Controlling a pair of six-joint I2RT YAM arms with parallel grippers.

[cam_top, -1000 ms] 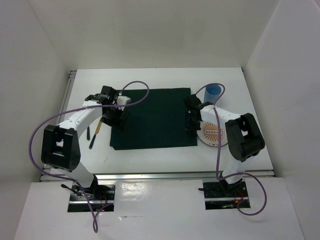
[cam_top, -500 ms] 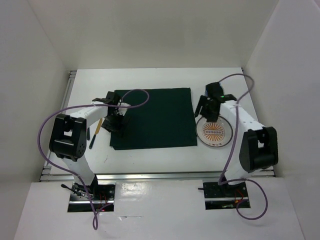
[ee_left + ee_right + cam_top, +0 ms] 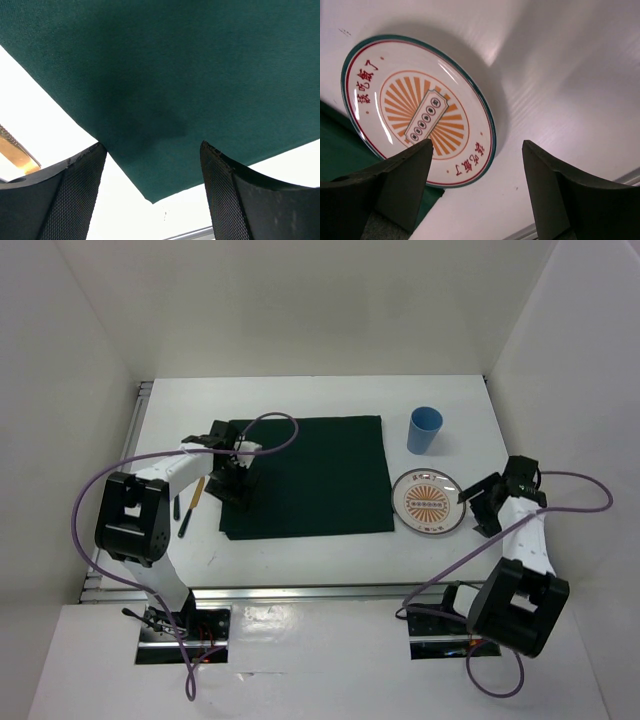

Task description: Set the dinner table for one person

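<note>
On the dinner table (image 3: 320, 400): we see a dark green placemat (image 3: 310, 475) lying flat at the middle of the white top.
Right of placemat: a round plate (image 3: 428, 503) with an orange sunburst sits just beside the cloth's right edge; we cannot tell whether rim and cloth touch.
Beyond plate: a blue cup (image 3: 424, 430) stands upright, apart from the plate, towards the far side.
Left of placemat: a gold-bladed, dark-handled utensil (image 3: 197, 492) and a thin black one (image 3: 177, 508) lie on the bare top, near each other.
Left gripper (image 3: 152, 195): we find it spread wide and holding nothing, hanging over the cloth's near-left corner, which shows between the fingers (image 3: 70, 200).
Right gripper (image 3: 475, 195): spread wide and holding nothing, off the plate's right side, with the plate in its wrist view.
In the way: the left arm (image 3: 170, 465) covers part of the cloth's left edge from above; a purple cable (image 3: 280, 425) loops over the far-left part of the cloth.
</note>
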